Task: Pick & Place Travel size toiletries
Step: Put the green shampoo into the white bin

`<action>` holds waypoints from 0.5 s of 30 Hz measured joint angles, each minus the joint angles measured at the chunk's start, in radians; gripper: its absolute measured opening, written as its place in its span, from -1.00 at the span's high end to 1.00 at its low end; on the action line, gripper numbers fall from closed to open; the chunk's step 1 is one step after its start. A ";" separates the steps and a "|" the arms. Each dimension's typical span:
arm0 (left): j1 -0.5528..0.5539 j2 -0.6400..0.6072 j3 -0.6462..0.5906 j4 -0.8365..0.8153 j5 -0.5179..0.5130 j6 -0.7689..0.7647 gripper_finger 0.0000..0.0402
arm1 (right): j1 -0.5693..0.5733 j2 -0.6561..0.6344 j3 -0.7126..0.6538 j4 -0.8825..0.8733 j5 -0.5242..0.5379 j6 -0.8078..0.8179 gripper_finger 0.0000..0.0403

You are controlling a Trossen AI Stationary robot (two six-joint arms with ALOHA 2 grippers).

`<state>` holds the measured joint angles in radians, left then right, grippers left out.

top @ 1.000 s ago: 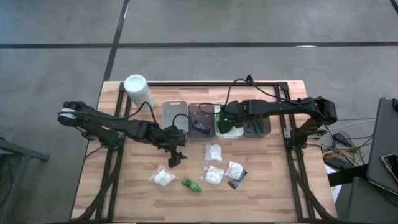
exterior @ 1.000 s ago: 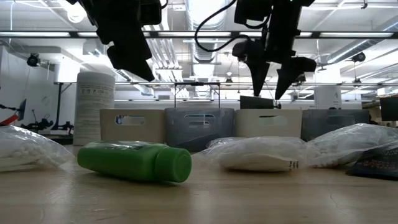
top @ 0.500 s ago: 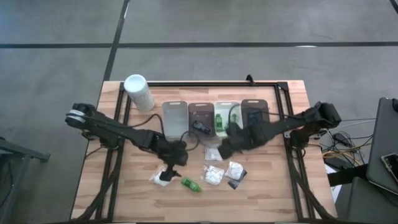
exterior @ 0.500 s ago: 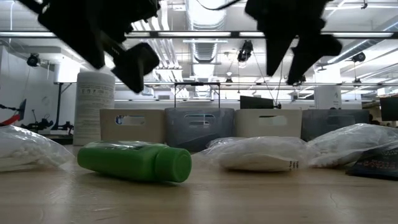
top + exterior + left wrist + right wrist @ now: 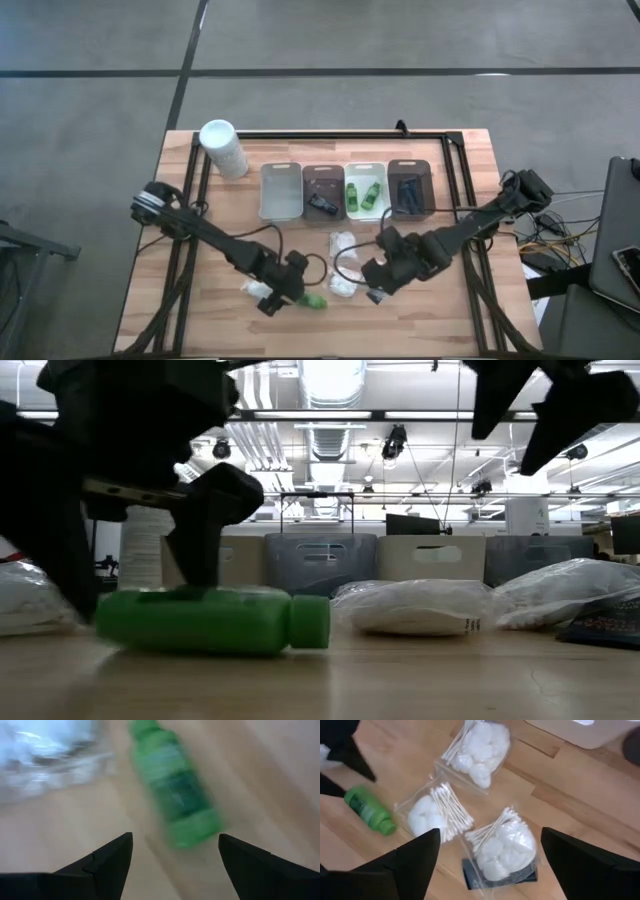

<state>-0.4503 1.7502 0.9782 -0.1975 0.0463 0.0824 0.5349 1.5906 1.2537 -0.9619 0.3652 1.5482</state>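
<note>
Lowered since before, left hand point(image 5: 283, 296) straddles, fingers apart, smooth green bottle point(image 5: 210, 622); right hand point(image 5: 378, 283) spread above crinkly packets point(image 5: 506, 845).

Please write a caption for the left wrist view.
Open left gripper descends toward the green bottle lying on the table.

Overhead camera looks straight down on the whole wooden bench point(image 5: 440, 330). Low camera sits at bench level, right by the small green plastic bottle point(image 5: 210, 622), facing the room. Both wrist cameras look down on that bottle too, the left closest.

Two dark jointed arms — black cables, wedge-shaped fingers point(image 5: 107, 862).
</note>
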 joint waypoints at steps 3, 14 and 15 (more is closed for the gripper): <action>-0.003 0.004 0.019 0.003 -0.064 -0.070 -0.48 | 0.033 0.000 0.000 -0.003 0.023 0.036 -0.75; -0.026 0.041 0.100 0.024 -0.020 -0.319 -0.49 | 0.059 0.000 -0.001 -0.005 0.031 0.047 -0.77; -0.031 0.054 0.106 0.030 -0.022 -0.339 -0.49 | 0.059 0.000 -0.001 -0.005 0.031 0.044 -0.76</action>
<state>-0.4813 1.8041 1.0839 -0.1676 0.0240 -0.2565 0.5938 1.5906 1.2530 -0.9668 0.3965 1.5918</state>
